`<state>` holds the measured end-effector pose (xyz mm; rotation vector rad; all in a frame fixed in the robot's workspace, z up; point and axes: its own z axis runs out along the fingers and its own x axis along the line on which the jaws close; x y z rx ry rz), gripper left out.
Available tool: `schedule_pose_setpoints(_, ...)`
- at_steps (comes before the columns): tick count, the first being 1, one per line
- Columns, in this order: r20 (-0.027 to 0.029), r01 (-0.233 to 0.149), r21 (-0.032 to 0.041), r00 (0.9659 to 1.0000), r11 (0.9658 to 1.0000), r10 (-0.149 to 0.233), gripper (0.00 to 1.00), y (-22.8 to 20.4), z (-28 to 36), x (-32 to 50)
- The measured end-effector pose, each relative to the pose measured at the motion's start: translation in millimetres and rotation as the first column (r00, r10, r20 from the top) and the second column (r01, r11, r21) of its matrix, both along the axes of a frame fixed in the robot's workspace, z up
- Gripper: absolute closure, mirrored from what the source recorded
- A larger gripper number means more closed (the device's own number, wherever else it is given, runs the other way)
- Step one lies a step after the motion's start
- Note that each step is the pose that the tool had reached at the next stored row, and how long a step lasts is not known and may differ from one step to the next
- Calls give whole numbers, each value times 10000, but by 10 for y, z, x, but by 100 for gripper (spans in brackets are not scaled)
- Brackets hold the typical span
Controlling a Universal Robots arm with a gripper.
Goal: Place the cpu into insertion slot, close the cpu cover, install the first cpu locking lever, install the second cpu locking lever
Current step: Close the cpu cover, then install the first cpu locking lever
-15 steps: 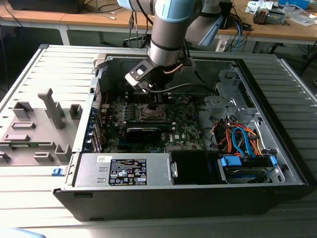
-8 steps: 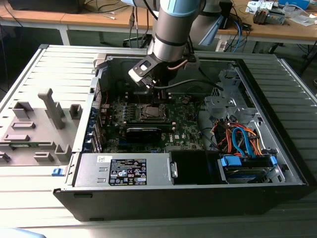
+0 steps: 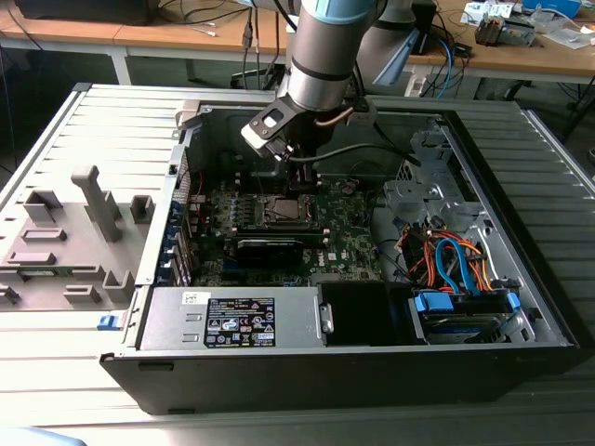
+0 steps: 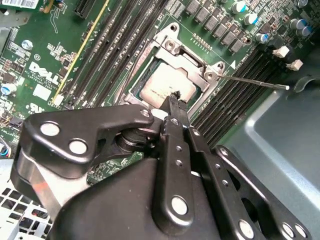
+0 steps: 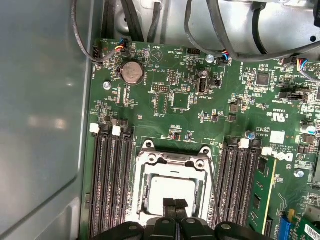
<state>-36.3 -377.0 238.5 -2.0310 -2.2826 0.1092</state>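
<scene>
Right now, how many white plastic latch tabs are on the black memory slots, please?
4, first wrist view: two tabs one side of the silvery square cpu, two the other side; others may be hidden.

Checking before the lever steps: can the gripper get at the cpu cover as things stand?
Probably yes: the gripper, shut, hangs just above the cpu cover, and nothing lies between them in the first wrist view.

Silver-grey arm, light-blue joint cap, black hand with silver rivets
</scene>
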Motion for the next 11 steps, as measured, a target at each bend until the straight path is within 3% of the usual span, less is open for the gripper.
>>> schedule_pose_setpoints(7, -1, -37, 8, 10000, 10000, 37, 89, 0, 1, 0)
schedule_pose_setpoints(11, 0, -430, 9, 9991, 9991, 430, 89, 0, 0, 0)
